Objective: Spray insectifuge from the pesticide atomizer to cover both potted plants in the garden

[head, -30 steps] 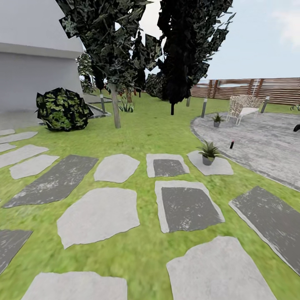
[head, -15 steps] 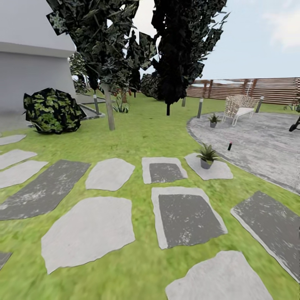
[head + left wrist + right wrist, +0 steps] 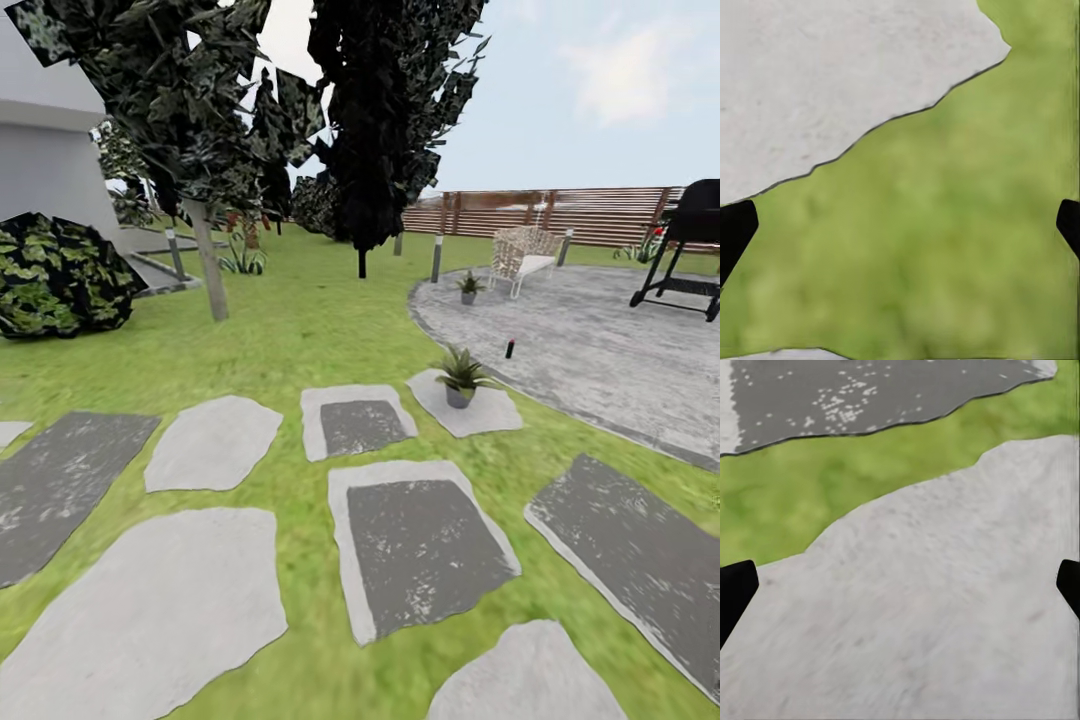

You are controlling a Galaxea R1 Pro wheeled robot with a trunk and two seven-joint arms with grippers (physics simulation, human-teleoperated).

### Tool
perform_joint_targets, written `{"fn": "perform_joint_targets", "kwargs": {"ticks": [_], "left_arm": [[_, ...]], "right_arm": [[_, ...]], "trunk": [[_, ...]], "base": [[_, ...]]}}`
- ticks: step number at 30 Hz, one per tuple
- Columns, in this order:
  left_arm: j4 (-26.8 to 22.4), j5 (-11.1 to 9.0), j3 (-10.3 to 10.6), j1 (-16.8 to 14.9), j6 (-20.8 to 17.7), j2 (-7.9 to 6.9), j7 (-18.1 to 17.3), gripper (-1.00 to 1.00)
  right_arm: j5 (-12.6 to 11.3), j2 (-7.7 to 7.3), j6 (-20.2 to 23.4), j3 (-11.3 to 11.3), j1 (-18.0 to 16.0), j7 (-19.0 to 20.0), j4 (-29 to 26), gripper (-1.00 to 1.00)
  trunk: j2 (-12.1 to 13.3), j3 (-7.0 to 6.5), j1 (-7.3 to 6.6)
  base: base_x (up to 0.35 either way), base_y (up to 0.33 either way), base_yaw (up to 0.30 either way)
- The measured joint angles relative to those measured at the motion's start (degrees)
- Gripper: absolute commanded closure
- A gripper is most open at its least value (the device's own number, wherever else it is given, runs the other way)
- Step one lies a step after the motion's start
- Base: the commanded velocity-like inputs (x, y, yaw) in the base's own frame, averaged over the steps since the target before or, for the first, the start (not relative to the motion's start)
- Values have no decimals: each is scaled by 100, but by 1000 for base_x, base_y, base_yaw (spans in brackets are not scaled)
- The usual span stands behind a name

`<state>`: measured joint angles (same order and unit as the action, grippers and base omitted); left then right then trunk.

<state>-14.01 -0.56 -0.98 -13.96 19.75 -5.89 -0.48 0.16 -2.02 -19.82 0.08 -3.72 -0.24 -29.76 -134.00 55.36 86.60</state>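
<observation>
Ahead, right of centre, the pesticide atomizer point(image 3: 510, 348) stands on the patio point(image 3: 600, 350) between two potted plants point(image 3: 461, 375) point(image 3: 468, 288), both grippers' point(image 3: 900, 225) point(image 3: 900, 585) jaws spread wide.

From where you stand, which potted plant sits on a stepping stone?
The nearer potted plant, on a pale stepping stone in the lawn. The farther potted plant stands on the round patio near the white chair.
</observation>
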Motion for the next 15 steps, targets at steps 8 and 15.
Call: {"fn": "perform_joint_targets", "kwargs": {"ticks": [8, 15], "left_arm": [[-2, 0, 1, 0, 2, 0, 0, -100], [-4, 0, 1, 0, 3, 0, 0, -100]], "right_arm": [[0, 0, 4, 0, -1, 0, 0, -100], [0, 0, 3, 0, -2, 0, 0, -100]], "trunk": [[0, 0, 0], [0, 0, 0]], "base": [[339, 0, -264], [339, 0, -264]]}}
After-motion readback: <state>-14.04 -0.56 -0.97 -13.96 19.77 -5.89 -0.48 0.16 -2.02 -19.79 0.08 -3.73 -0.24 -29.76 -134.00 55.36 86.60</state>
